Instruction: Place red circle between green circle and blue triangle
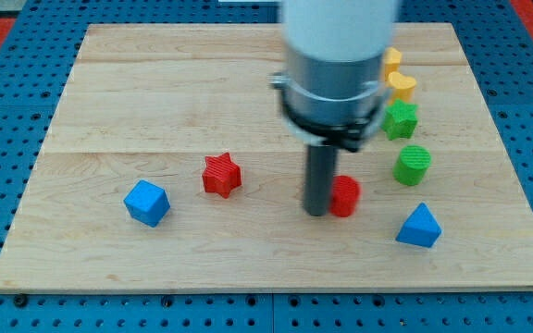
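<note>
The red circle (pixel 345 196) lies on the wooden board, to the left of the other two task blocks. My tip (pixel 316 212) stands right against its left side, touching it. The green circle (pixel 413 165) sits up and to the right of the red circle. The blue triangle (pixel 419 227) sits down and to the right of it. The red circle lies just left of the gap between those two.
A red star (pixel 221 175) and a blue cube (pixel 146 203) lie to the left. A green star (pixel 401 120) and two yellow blocks (pixel 402 86), (pixel 391 61) stand above the green circle. The arm's white body (pixel 340 55) hides the upper middle.
</note>
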Available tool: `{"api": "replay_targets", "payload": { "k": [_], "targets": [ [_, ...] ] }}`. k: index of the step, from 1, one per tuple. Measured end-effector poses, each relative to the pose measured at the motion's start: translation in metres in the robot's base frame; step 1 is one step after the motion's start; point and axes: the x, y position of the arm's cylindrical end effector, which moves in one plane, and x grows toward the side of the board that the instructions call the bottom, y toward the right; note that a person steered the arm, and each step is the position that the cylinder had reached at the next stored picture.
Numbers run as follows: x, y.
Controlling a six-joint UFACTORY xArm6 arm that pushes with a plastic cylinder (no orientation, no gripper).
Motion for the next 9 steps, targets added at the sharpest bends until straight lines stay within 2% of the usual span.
{"api": "replay_targets", "payload": {
  "k": [1,2,3,4,5,8,9],
  "targets": [
    [0.0,0.035],
    [-0.005,-0.031],
    [-0.021,-0.015],
    [-0.034,0.025],
    [-0.032,0.05],
    [-0.017,0.056],
    [-0.017,0.034]
  ]
}}
